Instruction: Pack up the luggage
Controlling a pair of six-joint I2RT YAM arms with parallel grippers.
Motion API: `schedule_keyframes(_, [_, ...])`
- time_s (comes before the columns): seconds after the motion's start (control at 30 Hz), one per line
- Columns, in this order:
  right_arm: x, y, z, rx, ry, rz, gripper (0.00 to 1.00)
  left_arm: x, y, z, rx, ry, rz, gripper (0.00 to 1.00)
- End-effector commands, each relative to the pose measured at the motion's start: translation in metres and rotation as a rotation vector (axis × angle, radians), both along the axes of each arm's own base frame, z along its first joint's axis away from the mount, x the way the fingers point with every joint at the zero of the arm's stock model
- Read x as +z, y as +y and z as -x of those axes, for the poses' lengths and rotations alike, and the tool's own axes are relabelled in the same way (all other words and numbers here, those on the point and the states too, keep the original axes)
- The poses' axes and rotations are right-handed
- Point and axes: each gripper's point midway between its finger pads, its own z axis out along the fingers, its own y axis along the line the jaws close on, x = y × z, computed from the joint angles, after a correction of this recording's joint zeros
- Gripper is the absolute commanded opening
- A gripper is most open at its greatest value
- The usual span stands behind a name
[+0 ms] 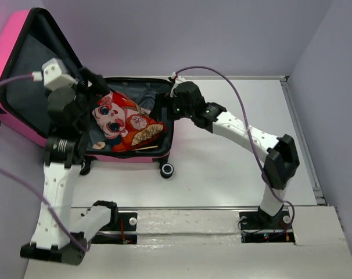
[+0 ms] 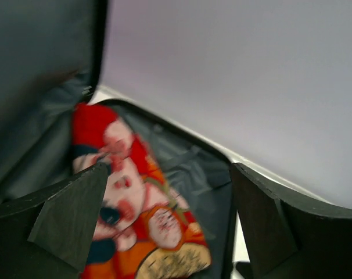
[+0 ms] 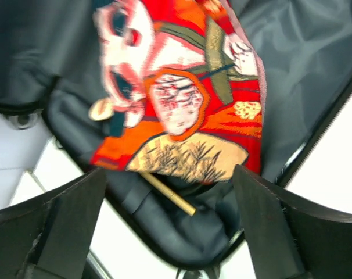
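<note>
The hot-pink luggage (image 1: 4, 55) lies open at the back left, its lid raised and its grey-lined base (image 1: 153, 93) flat on the table. A red and orange cartoon-print cloth (image 1: 125, 122) lies inside the base, with a thin tan stick (image 3: 167, 193) poking out under it. My left gripper (image 1: 93, 87) is open above the left end of the base, over the cloth (image 2: 126, 203). My right gripper (image 1: 162, 107) is open and empty at the right end of the base, just above the cloth (image 3: 182, 104). The lining shows in the left wrist view (image 2: 193, 168).
The white table (image 1: 234, 168) extends to the right of the luggage. A black wheel (image 1: 166, 170) sticks out at the luggage's near edge. Lilac walls (image 1: 193, 35) close the back and both sides. A raised ledge (image 1: 182, 224) carries the arm bases.
</note>
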Motion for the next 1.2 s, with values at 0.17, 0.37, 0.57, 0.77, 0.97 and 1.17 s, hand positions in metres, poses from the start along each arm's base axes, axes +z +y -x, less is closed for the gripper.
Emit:
schedule_keyframes(0.17, [0.043, -0.061, 0.057, 0.034, -0.131, -0.036, 0.49, -0.084, 0.124, 0.145, 0.687, 0.136, -0.035, 0.95])
schedule_keyframes(0.37, [0.01, -0.08, 0.083, 0.098, -0.14, 0.012, 0.69, -0.104, 0.148, 0.126, 0.841, 0.262, -0.168, 0.93])
schedule_keyframes(0.57, [-0.009, -0.086, 0.09, 0.112, -0.125, 0.041, 0.71, -0.1, 0.216, 0.112, 1.024, 0.385, -0.19, 0.87])
schedule_keyframes(0.77, [-0.017, -0.081, 0.089, 0.127, -0.104, 0.044, 0.71, -0.096, 0.229, 0.079, 1.022, 0.434, -0.225, 0.71])
schedule_keyframes(0.97, [-0.029, -0.076, 0.083, 0.116, -0.078, 0.056, 0.71, -0.083, 0.218, 0.073, 0.951, 0.353, -0.201, 0.06])
schedule_keyframes(1.17, [-0.045, -0.074, 0.047, -0.051, -0.032, 0.077, 0.72, -0.083, 0.141, 0.075, 0.817, 0.303, -0.387, 0.06])
